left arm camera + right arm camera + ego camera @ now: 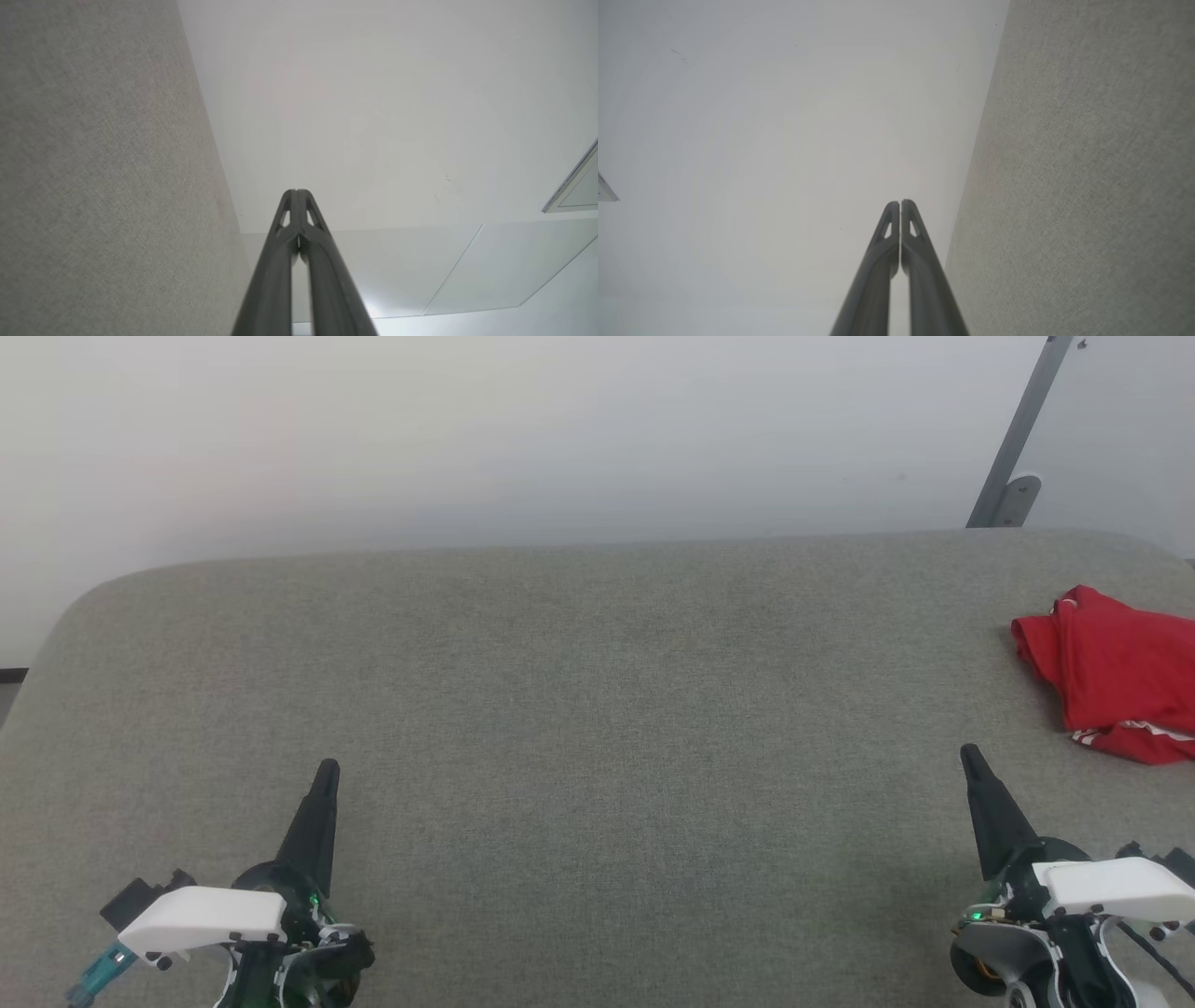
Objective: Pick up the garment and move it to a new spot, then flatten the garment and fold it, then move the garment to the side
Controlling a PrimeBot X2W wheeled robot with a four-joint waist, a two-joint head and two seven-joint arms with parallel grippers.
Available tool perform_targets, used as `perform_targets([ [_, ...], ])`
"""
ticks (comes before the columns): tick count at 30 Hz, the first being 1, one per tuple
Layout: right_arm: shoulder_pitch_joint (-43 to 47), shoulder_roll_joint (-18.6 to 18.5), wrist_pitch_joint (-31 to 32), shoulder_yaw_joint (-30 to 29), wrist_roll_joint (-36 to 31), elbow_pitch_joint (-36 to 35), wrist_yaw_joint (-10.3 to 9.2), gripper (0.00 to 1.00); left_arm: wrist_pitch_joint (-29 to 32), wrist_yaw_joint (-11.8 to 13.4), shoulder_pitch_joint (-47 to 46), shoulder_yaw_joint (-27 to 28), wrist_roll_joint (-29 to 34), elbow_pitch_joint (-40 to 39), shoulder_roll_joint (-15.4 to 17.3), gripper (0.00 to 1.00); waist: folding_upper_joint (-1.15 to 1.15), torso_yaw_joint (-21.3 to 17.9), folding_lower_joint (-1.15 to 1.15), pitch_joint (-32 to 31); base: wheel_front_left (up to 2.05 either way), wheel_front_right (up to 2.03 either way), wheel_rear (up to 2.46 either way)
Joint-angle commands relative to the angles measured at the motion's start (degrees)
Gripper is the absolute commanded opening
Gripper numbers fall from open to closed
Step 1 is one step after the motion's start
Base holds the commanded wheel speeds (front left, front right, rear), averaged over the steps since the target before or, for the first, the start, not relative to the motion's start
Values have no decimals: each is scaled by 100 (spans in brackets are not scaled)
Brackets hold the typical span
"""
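Note:
The red garment (1116,672) lies folded into a compact bundle at the far right of the grey fabric surface (597,709), partly cut off by the head view's right edge; a strip of white-striped trim shows at its near edge. My left gripper (328,770) rests at the lower left, shut and holding nothing, its tips pressed together in the left wrist view (296,192). My right gripper (968,753) sits at the lower right, a little to the near left of the garment and apart from it, shut and holding nothing, tips together in the right wrist view (900,203).
The grey surface has a rounded far-left corner (93,593) and ends at a pale wall (560,439). A grey metal strut (1018,439) leans against the wall at the far right. Bare fabric spans the area between the two grippers.

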Motion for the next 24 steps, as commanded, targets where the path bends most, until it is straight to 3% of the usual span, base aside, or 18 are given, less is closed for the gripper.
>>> perform_targets([
  [1,-28,20,7,-3,25,-16,1,0,1,0,-63,0,-19,-2,-11,0,0,0,0,0,0,0,0],
  [24,-28,19,7,-3,25,-16,0,0,1,0,-63,0,-19,-3,-11,0,0,0,0,0,0,0,0],
])
